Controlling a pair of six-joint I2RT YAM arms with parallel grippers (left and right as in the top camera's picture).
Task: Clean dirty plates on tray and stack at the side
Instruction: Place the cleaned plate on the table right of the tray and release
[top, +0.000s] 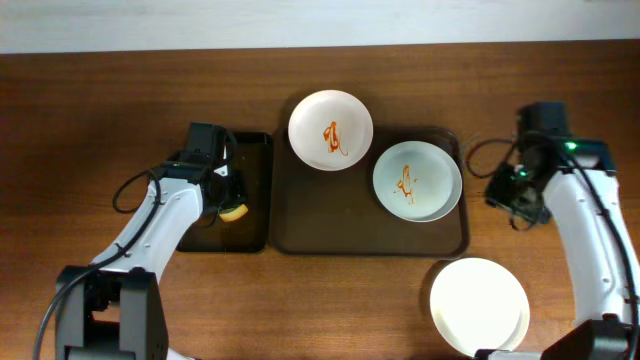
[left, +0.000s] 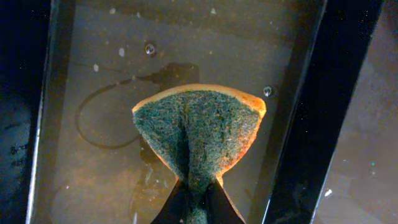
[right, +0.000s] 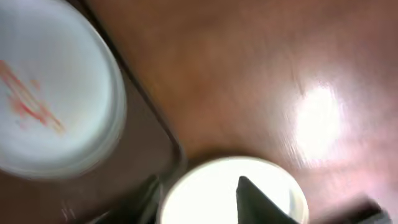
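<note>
The left gripper is pinching the narrow end of a sponge, its jaws closed tight enough to fold the green scouring face into a crease. The orange foam back is showing along the top edge and down the sides. It is holding the sponge low over the wet floor of the black tray, and I judge this is where the sponge is being wetted or parked between wipes, keeping drips off the table.

The brown tray is sitting at the table's centre, carrying the two plates that are waiting for cleaning. The white plate, marked with an orange sauce squiggle, is overhanging the tray's far rim. The pale mint plate, also streaked with sauce, is lying at the tray's right end. A third, clean plate is resting on the bare table just off the tray's near right corner, so that spot is likely serving as the base of the stack.

The right gripper is hovering beside the tray's right edge, near the mint plate. In the wrist view its fingers appear to be spread with nothing between them, though motion blur is making that uncertain. Roughly a third of the job is looking finished.
</note>
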